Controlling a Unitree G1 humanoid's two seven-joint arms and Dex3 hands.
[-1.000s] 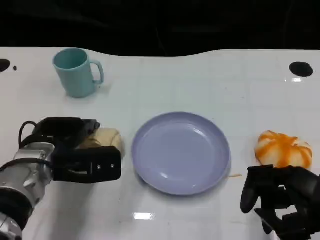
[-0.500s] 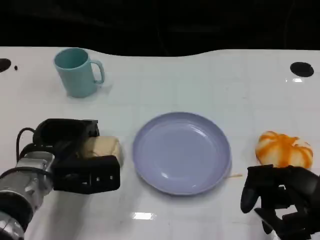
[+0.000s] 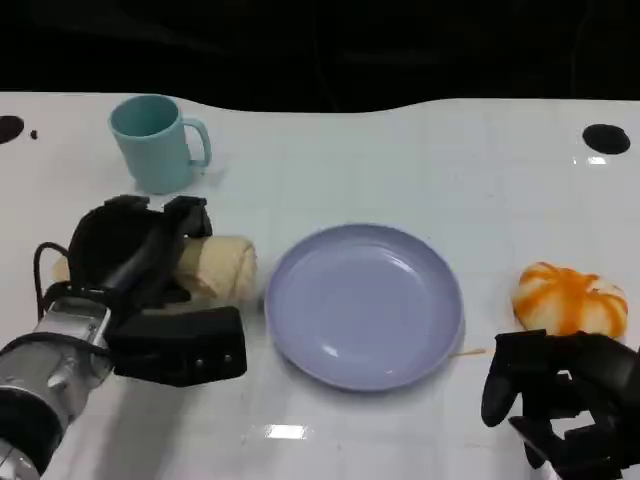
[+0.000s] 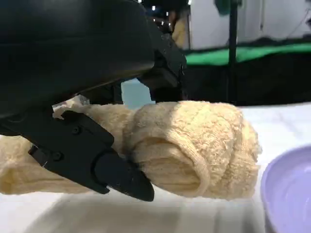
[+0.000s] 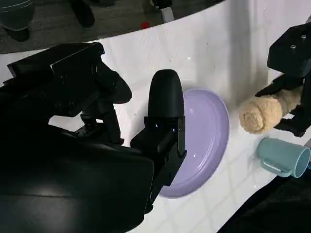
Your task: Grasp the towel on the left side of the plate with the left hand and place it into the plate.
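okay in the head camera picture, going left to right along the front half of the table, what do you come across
Left hand → towel it holds → plate → orange-and-white item, with the right hand just below it.

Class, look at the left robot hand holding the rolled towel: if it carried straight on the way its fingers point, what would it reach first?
Probably the purple plate: the left robot hand, gripping the towel, points toward its near rim, with bare table between. Height is unclear.
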